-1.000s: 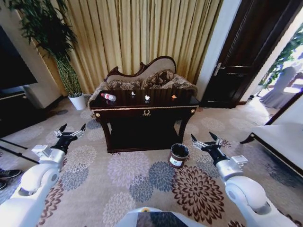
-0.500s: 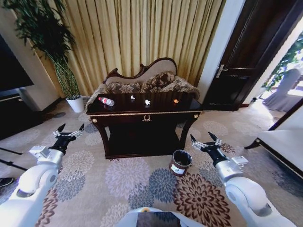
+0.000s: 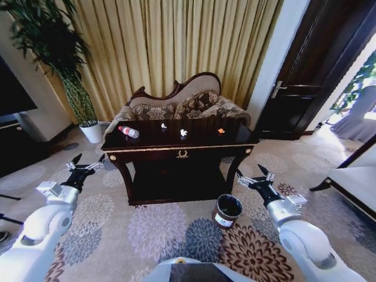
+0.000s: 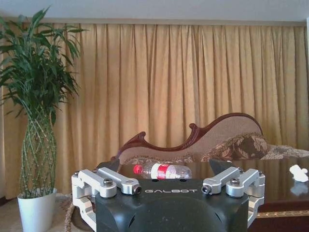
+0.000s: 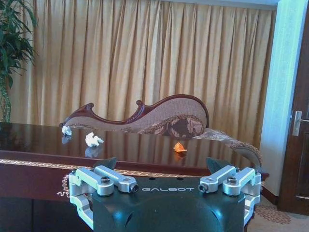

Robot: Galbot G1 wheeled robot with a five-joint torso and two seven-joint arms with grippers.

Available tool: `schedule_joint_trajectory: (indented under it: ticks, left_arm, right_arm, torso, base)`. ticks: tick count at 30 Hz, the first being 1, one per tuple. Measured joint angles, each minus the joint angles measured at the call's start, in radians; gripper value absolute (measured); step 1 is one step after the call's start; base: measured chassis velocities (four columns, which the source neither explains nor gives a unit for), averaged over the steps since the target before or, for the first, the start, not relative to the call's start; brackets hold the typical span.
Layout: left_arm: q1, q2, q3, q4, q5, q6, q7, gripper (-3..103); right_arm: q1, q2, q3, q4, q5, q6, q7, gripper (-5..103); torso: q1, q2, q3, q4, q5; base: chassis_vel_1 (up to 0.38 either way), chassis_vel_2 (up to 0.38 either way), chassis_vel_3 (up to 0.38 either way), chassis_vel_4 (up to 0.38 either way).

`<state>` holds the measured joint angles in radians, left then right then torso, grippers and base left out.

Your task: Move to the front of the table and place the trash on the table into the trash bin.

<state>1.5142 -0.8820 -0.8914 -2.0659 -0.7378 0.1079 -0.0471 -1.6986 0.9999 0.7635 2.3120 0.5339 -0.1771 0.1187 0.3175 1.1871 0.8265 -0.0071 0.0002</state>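
On the table [image 3: 147, 148] the bottle [image 3: 128, 131] lies at the left end with scraps [image 3: 183, 133] to its right, the trash bin [image 3: 227, 211] stands before its right legs, and a sofa [image 3: 182, 100] sits behind.

Daylight flares at right edge — table [image 3: 176, 140] top glossy, reflective; fisheye bends edges.

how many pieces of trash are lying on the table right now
4. On the table: a plastic bottle near the robot's left end, two small white scraps around the middle, and a small orange scrap toward the right. None looks hidden.
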Motion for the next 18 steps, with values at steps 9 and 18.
schedule_joint_trajectory:
  ticks: [9, 18]
  left_arm:
    - [-0.003, -0.003, 0.008, -0.002, 0.007, -0.010, 0.001, 100]
    - [0.005, -0.006, 0.003, -0.004, 0.012, -0.010, 0.001, 100]
  right_arm:
    - [0.004, 0.002, -0.013, -0.007, -0.004, 0.007, 0.010, 100]
    - [0.005, 0.003, -0.020, -0.006, -0.010, 0.007, 0.013, 100]
  torso:
    - [0.000, 0.000, 0.000, 0.0004, 0.0003]
    - [0.000, 0.000, 0.000, 0.0004, 0.0000]
  base:
    - [-0.124, 0.155, 0.144, -0.148]
    - [-0.123, 0.104, 0.113, -0.119]
